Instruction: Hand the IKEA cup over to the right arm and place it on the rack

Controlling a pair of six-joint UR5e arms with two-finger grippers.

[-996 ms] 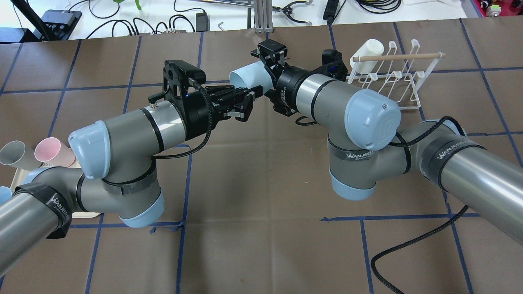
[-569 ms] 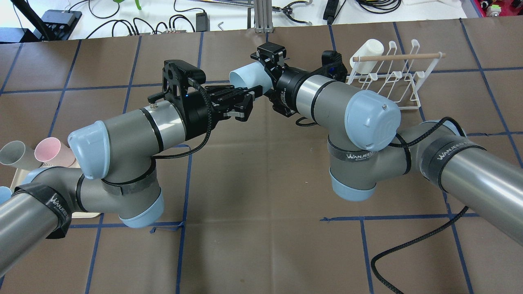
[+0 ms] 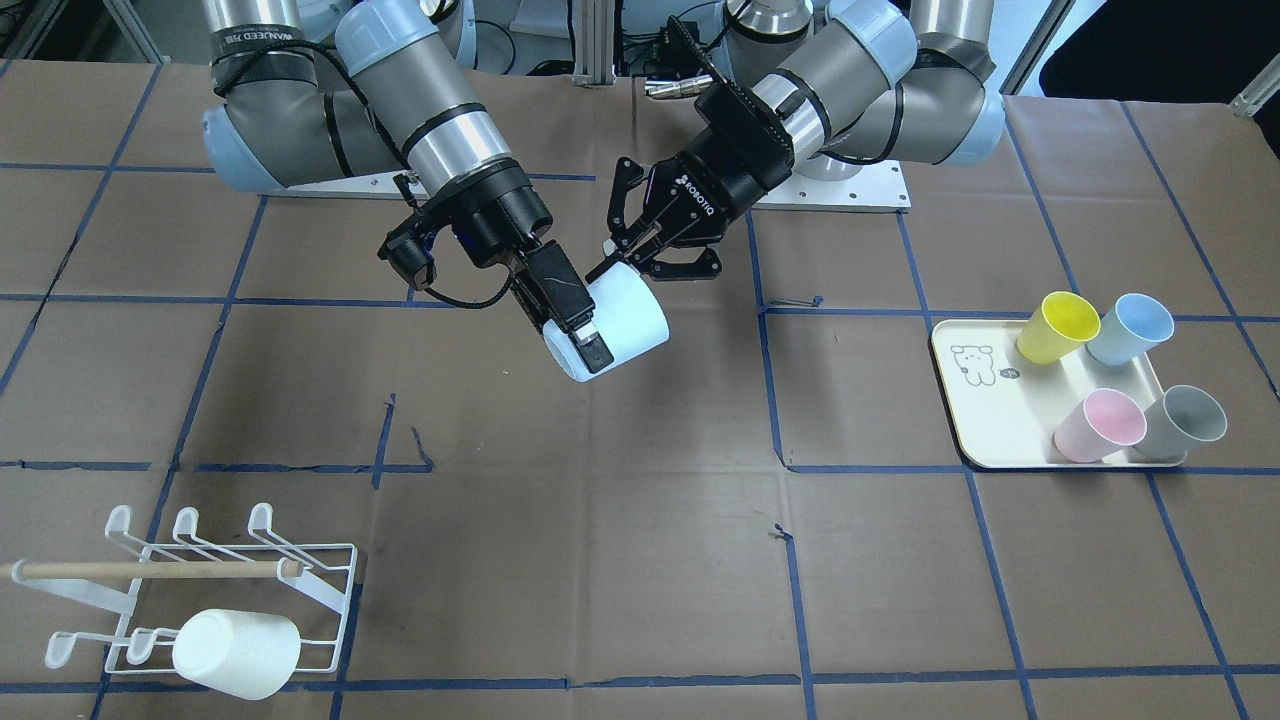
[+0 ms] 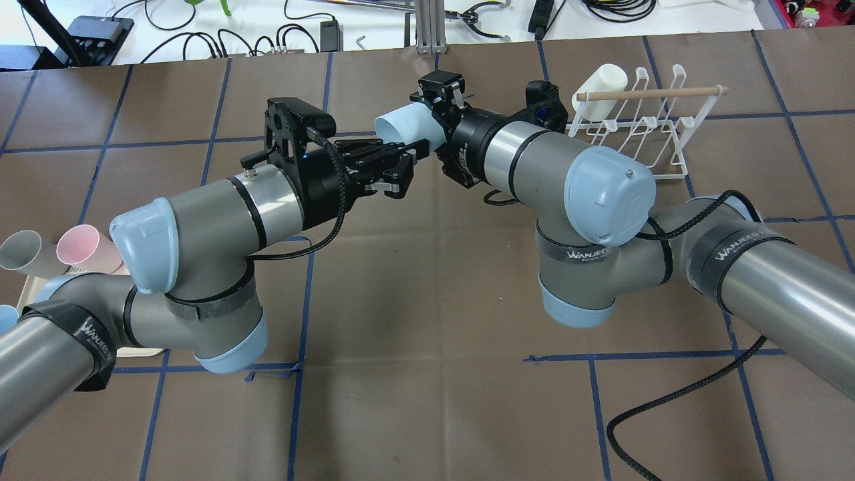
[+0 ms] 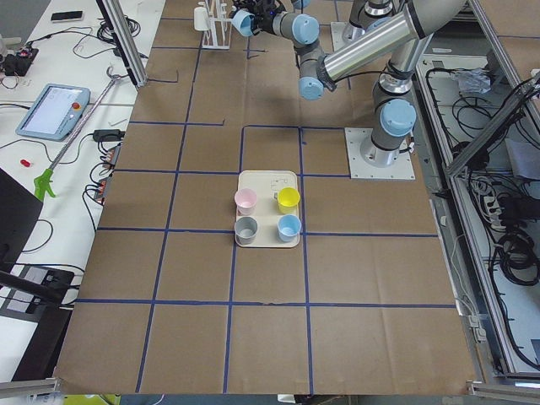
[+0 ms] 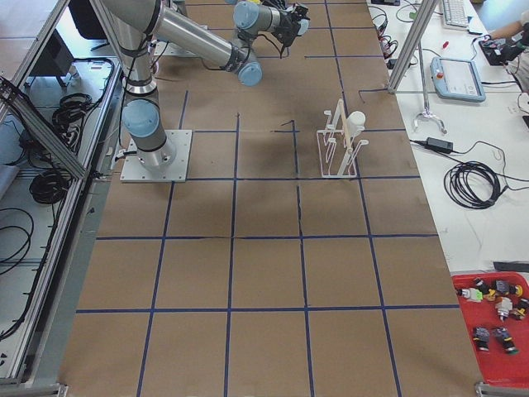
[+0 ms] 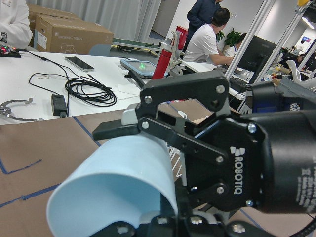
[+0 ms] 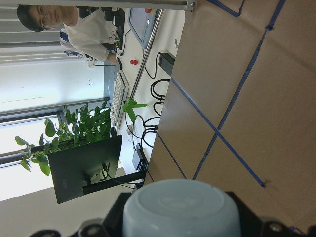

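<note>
A pale blue cup (image 3: 620, 320) hangs in the air on its side between my two arms. My right gripper (image 3: 597, 335) is closing on its base end, one finger along the outside wall. In the overhead view the cup (image 4: 404, 127) points its open mouth toward my left arm. My left gripper (image 4: 403, 168) is shut, its fingertips gripping the cup's rim. The left wrist view shows the cup (image 7: 116, 190) close in front, with the right gripper behind it. The white wire rack (image 3: 230, 572) with a wooden dowel stands off to my right, also in the overhead view (image 4: 641, 127).
A white cup (image 3: 235, 652) sits on its side on the rack's prongs. A cream tray (image 3: 975, 400) with a bear drawing holds yellow, blue, pink and grey cups on my left. A black cable (image 4: 668, 401) lies near the right arm.
The right gripper has shifted slightly and begun to close on the cup. The left gripper has stayed still at the rim.
</note>
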